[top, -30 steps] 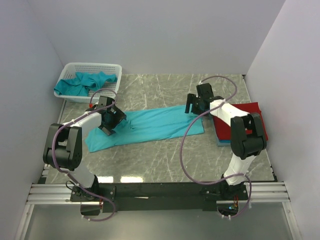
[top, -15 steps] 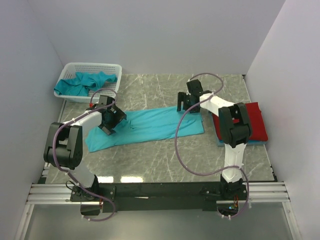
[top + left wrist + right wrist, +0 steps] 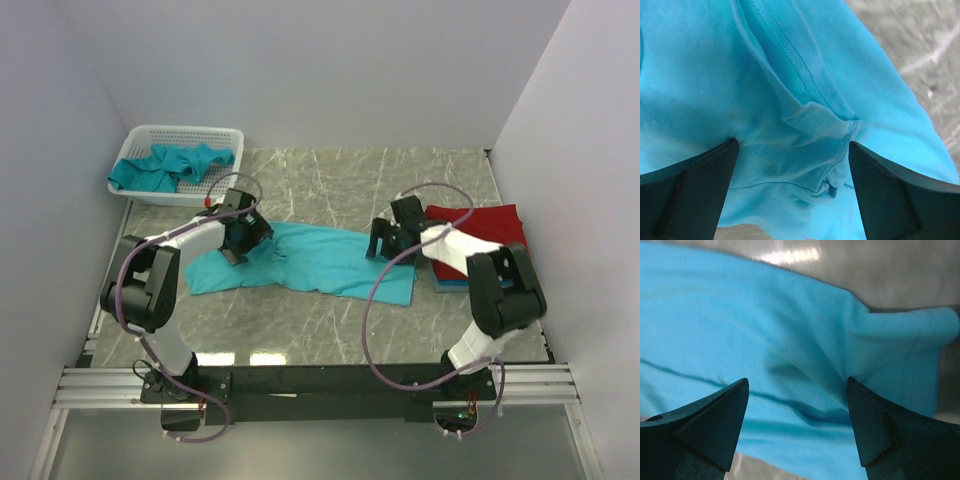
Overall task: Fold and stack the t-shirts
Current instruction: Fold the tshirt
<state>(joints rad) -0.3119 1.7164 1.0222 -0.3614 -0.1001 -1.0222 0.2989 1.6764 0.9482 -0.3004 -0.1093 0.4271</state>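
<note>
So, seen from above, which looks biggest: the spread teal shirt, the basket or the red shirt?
1. The teal shirt, clearly largest.
2. The basket.
3. The red shirt, but it is partly hidden, so its rank against the basket is unsure.

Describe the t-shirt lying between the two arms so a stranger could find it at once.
On the marble table, look at the middle, between the left gripper and the right gripper. The teal t-shirt lies there, long and flat. Unlike the teal shirts crumpled in the white basket at the far left corner and the folded red shirt at the right, it alone is spread out.
</note>
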